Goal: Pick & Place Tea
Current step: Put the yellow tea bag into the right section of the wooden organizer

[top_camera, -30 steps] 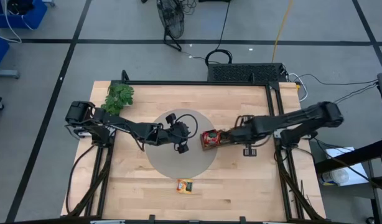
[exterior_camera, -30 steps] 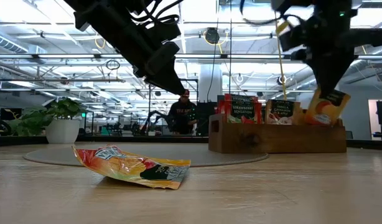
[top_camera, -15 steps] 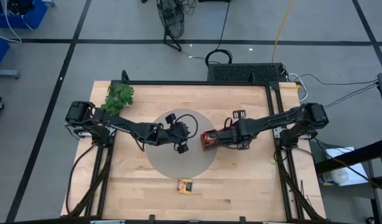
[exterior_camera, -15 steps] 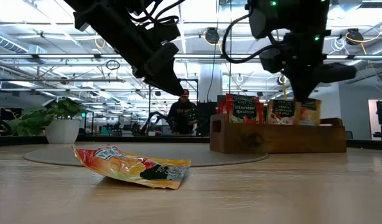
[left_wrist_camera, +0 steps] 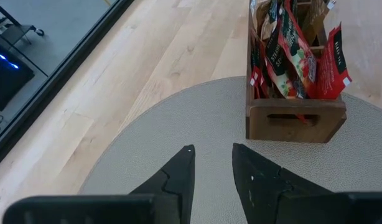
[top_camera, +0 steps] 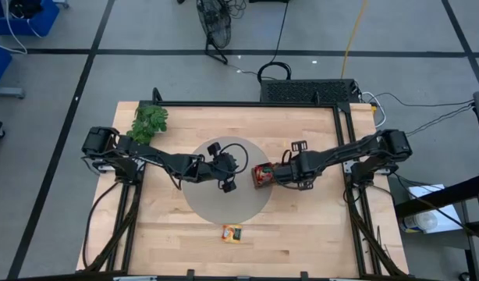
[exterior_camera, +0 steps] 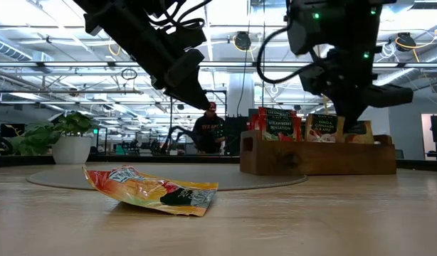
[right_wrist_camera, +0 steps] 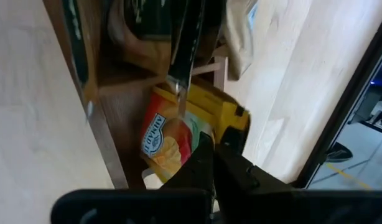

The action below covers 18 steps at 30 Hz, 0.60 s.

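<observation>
Right tool (right_wrist_camera: 211,163) pinches 1 orange-yellow sachet (right_wrist_camera: 172,140) upright in the tray (exterior_camera: 314,158); left tool (left_wrist_camera: 213,168) spread.

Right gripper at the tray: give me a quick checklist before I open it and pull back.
1. Right gripper shut on the orange-yellow sachet: ok, fingers pinched on its edge.
2. Sachet inside the wooden tray: ok in the right wrist view, it sits between the tray's walls; how deep, cannot tell.
3. Sachet upright like the red sachets: cannot tell, the gripper blocks it in the low view.
4. Left gripper clear of the tray: ok, it hangs open and empty over the grey round mat.
5. Next sachet reachable: ok, one loose sachet lies flat on the table near the front edge.
</observation>
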Tool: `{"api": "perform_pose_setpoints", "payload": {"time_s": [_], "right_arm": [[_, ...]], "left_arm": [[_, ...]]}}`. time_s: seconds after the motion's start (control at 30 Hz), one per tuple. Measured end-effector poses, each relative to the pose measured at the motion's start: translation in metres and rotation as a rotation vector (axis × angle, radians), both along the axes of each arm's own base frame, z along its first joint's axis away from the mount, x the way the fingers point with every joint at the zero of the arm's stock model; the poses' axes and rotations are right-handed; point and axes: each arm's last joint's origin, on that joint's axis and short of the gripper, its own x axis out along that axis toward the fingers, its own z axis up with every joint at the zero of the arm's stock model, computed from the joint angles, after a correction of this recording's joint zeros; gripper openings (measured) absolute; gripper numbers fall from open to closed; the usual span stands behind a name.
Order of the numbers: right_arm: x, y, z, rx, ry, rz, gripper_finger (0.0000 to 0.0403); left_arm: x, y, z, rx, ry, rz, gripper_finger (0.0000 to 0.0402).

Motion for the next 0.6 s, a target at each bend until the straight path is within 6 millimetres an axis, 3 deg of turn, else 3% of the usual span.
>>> {"api": "perform_pose_setpoints", "payload": {"time_s": [0.33, 0.6], "right_arm": [[-0.0011, -0.0010, -0.0062, -0.034, -0.029, -0.017, 0.0004], [0.0018, -0.0016, -0.0060, -0.070, -0.074, -0.027, 0.0042]], "left_arm": [[0.0000, 0.0000, 0.0000, -0.003, -0.002, 0.002, 0.0111], [0.0000, 0.0000, 0.0000, -0.011, -0.007, 0.009, 0.0111]]}}
